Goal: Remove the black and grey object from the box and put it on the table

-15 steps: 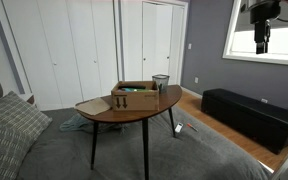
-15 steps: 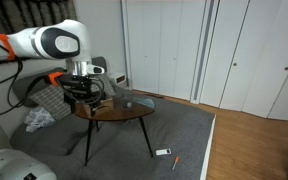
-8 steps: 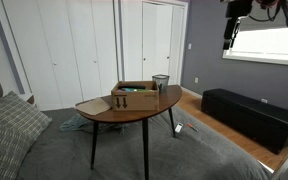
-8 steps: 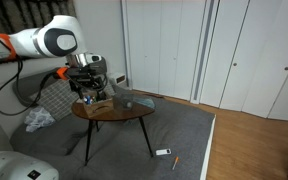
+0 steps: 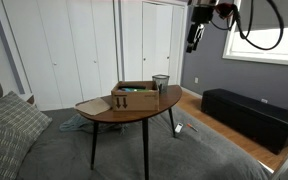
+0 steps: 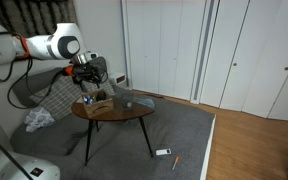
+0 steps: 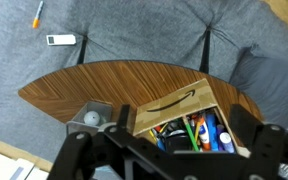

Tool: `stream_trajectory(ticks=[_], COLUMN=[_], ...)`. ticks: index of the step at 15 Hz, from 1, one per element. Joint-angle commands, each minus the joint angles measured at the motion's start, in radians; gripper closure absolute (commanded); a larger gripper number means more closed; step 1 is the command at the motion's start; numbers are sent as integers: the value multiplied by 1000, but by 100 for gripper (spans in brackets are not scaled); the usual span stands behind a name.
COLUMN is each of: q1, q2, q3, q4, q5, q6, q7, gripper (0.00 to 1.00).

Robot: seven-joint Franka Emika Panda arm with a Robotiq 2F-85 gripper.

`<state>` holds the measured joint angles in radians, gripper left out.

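Pincer [image 5: 192, 45] has swung closer, high above box [image 5: 134, 97].

In my wrist view the box [image 7: 174, 103] is open on top, though its inside is crowded. A clear cup [image 7: 92, 118] stands just beside it at nine o'clock, in the way. The table [image 7: 109, 85] lies bare from ten to one o'clock.

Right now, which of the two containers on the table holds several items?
The brown cardboard box, open-topped, with blue, orange and green items inside. The small clear cup beside it holds only one pale round thing.
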<state>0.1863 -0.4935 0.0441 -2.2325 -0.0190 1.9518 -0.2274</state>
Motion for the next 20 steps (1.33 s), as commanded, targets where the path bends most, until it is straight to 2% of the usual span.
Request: stream_trajectory(ticks=[1, 9, 11, 12, 15, 20], q1=[6, 0, 4, -9, -9, -9], q2=[145, 446, 510, 436, 505, 509], q3=[31, 74, 87, 85, 97, 97], q4=[97, 306, 348, 278, 326, 339], q5=[19, 26, 57, 23, 32, 33], q6=[90, 210, 219, 212, 216, 218], q7=[-4, -1, -1, 0, 1, 0], gripper=[0, 0, 0, 0, 0, 0])
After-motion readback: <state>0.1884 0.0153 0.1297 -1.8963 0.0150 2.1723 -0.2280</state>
